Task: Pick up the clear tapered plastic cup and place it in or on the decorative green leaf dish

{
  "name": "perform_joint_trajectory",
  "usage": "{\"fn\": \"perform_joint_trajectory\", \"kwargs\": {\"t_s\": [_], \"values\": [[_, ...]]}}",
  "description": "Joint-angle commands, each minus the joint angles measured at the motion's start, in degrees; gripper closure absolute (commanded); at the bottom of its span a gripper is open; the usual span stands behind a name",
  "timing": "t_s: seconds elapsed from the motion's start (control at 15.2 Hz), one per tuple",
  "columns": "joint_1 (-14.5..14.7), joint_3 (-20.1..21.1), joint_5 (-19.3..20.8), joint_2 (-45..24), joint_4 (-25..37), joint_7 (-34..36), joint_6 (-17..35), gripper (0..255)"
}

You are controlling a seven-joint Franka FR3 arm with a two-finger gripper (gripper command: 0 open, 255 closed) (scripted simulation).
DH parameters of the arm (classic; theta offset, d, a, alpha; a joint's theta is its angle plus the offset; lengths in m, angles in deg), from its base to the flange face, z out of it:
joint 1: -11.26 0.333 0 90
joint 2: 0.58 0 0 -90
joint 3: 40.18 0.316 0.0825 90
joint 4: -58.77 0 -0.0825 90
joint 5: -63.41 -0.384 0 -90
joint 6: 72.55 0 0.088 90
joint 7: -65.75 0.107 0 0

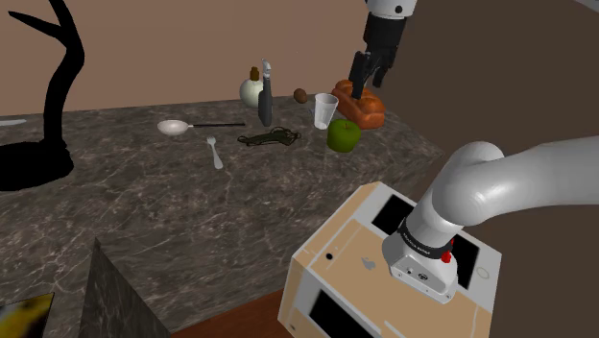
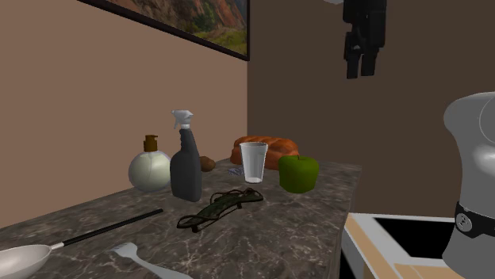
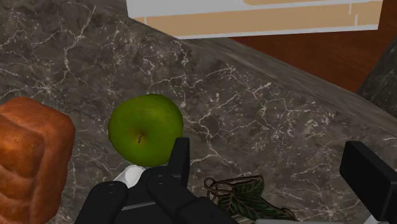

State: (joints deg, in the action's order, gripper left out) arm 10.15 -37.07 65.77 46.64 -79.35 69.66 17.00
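crowding is making this reach the delicate part. reading the shoulder view left to right, the dark green leaf dish (image 1: 269, 139) is lying flat on the marble counter (image 1: 144, 221). the clear cup (image 1: 325, 110) is standing upright at the dish's two o'clock, near it but apart. a green apple (image 1: 344, 135) is sitting just beside the cup at its five o'clock, and a braided loaf (image 1: 363, 108) is lying close at the cup's two o'clock. the gripper (image 1: 366, 88) is hanging high in front of the loaf, off to its side, its jaws spread wide and carrying nothing. doing this step well, as i am judging it, is meaning sliding toward the loaf's eight o'clock until the cup is sitting centred between the fingers, and only then lowering. the wrist is probably needing turning so that neither finger is dropping onto apple or loaf. the squeeze is wanting to be gentle and just below the rim, since such a thin wall is likely flexing.
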Motion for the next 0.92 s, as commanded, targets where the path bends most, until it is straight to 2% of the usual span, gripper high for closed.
{"fn": "perform_joint_trajectory", "kwargs": {"t_s": [0.0, 0.4, 0.86], "values": [[0.0, 0.0, 0.0, 0.0, 0.0, 0.0, 0.0, 0], [-2.0, -3.0, 3.5, -9.7, -0.1, -3.0, 9.8, 0], [-4.1, -6.2, 6.6, -23.1, 3.3, -5.9, 20.0, 0]]}}
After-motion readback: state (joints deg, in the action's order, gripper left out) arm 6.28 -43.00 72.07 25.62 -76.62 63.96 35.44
